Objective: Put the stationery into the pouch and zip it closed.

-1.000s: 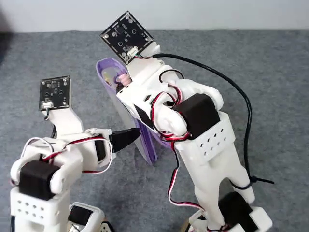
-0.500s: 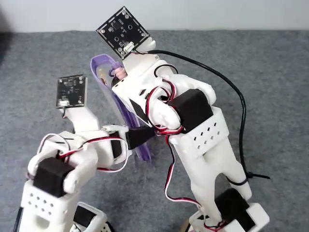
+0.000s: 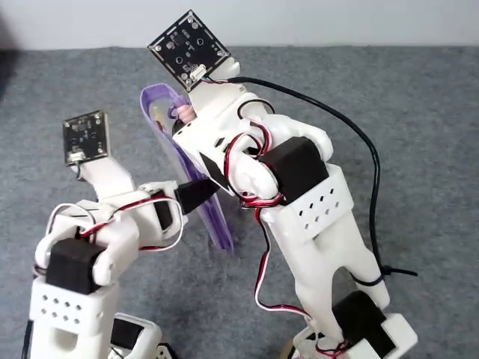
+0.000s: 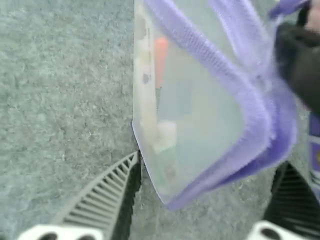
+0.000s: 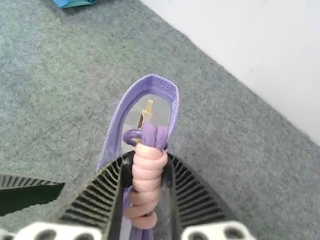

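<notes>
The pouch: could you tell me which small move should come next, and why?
Probably close the left gripper on the pouch corner between its open jaws; the right gripper grips the pink zipper cord, and the mouth looks open.

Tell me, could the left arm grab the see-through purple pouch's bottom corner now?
Probably yes: the left gripper stands open on either side of the see-through purple pouch's lower corner, not yet gripping it.

Grey felt-like table [image 3: 419, 112], with 1 small blue item [image 5: 74, 3] flat on it.
</notes>
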